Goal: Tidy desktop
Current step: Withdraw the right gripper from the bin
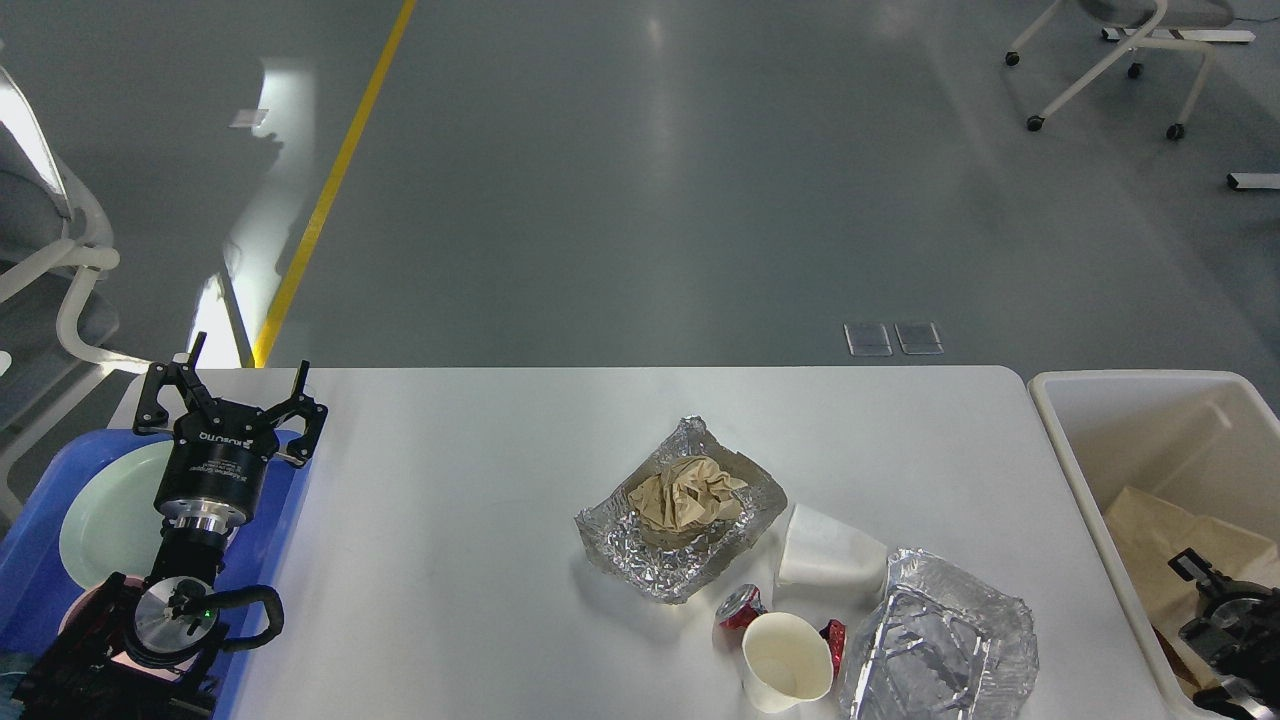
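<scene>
I had one view only, from the head, looking forward and down. The desktop [480, 470] filled the lower half of the frame at close range; open floor [640, 180] filled the upper half.

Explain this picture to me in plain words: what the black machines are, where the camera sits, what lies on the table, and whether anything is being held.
The camera sits in a humanoid robot's head, looking down at a white desktop. The black machines are its two arms. The left gripper hovers over a blue tray holding a pale plate; its fingers are spread and hold nothing. The right gripper is low inside the cream bin, above brown paper; I cannot tell whether it holds anything. On the desktop lie a foil tray with crumpled paper, another foil tray, two paper cups and a crushed red can.
</scene>
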`<action>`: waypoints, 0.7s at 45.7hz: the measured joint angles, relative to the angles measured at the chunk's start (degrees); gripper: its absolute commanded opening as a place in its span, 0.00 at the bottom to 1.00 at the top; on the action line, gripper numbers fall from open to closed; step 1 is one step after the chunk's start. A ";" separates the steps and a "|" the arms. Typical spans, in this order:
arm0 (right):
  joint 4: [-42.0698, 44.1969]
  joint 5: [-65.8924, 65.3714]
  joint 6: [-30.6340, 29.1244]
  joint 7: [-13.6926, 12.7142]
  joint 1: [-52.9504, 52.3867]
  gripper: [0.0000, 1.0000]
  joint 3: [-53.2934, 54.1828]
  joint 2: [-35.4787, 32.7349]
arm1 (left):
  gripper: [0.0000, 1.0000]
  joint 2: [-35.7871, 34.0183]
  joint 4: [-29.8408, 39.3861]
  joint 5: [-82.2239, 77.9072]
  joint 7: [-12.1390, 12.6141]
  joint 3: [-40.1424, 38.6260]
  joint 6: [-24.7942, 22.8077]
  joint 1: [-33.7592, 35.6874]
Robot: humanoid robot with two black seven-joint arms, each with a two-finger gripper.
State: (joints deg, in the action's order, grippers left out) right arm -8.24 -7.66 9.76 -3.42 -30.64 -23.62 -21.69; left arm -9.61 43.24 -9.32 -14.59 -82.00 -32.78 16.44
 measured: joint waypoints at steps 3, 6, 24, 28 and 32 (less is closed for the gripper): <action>-0.07 -0.05 0.00 0.00 -0.09 1.00 -0.08 -0.13 | 0.97 0.00 0.00 0.00 0.00 0.00 0.00 0.00; -0.16 -0.16 -0.09 0.00 -0.23 1.00 -0.11 -0.24 | 0.97 0.00 0.00 0.00 0.00 0.00 0.00 0.00; -9.98 -10.10 -5.28 0.00 -11.23 1.00 -2.90 -7.93 | 0.97 0.00 0.00 0.00 0.00 0.00 0.00 0.00; -13.43 -14.75 -9.80 0.01 -16.53 1.00 -4.17 -10.19 | 0.97 0.00 0.00 0.00 0.00 0.00 0.00 0.00; -16.37 -17.93 -15.61 0.01 -22.39 1.00 -6.47 -12.18 | 0.97 0.02 0.00 0.00 0.00 0.00 0.00 0.00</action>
State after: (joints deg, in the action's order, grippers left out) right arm -24.61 -25.59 -5.85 -3.42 -53.03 -30.08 -33.88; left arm -9.59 43.24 -9.32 -14.59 -82.00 -32.78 16.43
